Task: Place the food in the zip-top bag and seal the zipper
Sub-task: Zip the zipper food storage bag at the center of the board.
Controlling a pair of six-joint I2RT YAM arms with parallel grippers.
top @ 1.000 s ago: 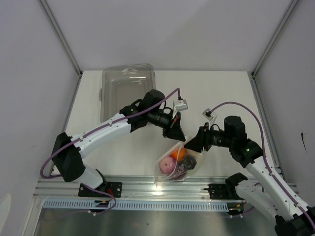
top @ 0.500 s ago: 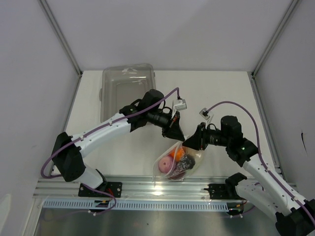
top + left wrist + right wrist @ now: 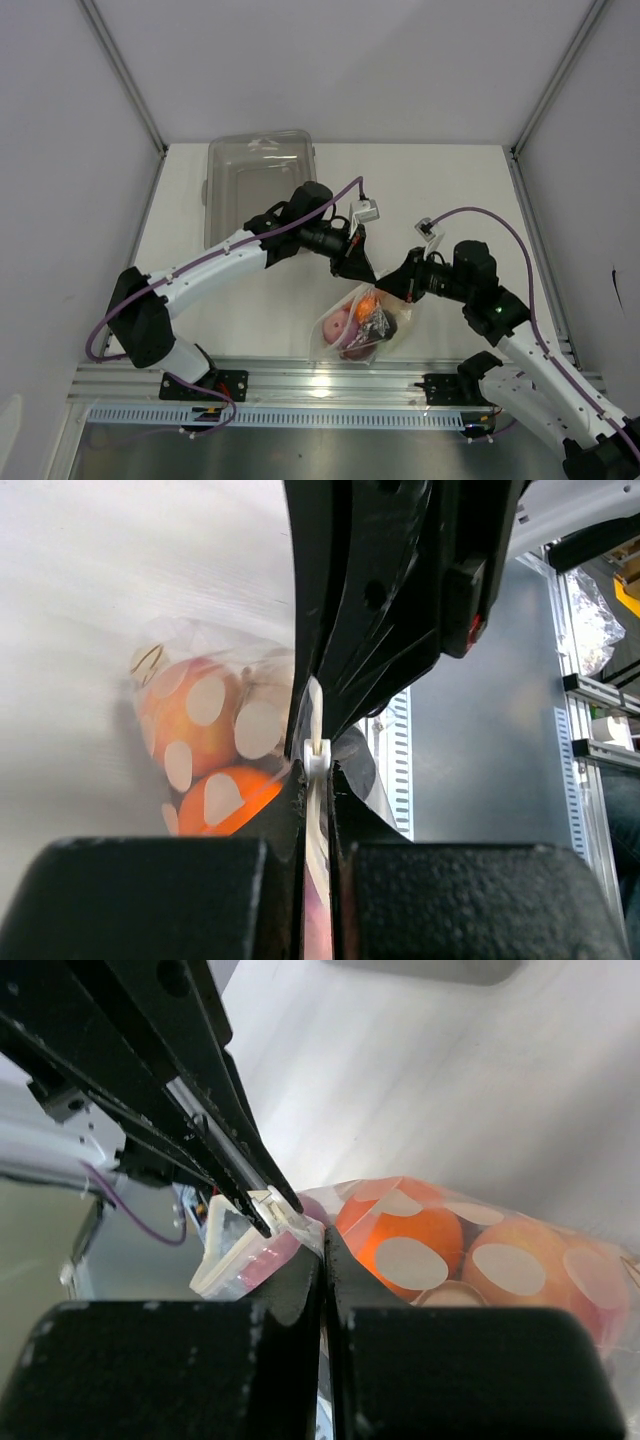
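Food (image 3: 345,326) in bag (image 3: 372,338) — left tool (image 3: 366,278) and right tool (image 3: 383,289) both pinched shut on zipper (image 3: 316,720) — sealing seemingly unfinished.

Both arms alike: left arm (image 3: 210,265) & right arm (image 3: 545,365) have white tube links w/ black joints. A purple cable (image 3: 100,335) loops along each. Small grey-white camera box (image 3: 363,211) at each wrist. The left gripper (image 3: 367,277) & right gripper (image 3: 386,290) are black w/ blocky fingers (image 3: 150,900). Red mark (image 3: 494,310) on right arm. Black bases (image 3: 215,385).
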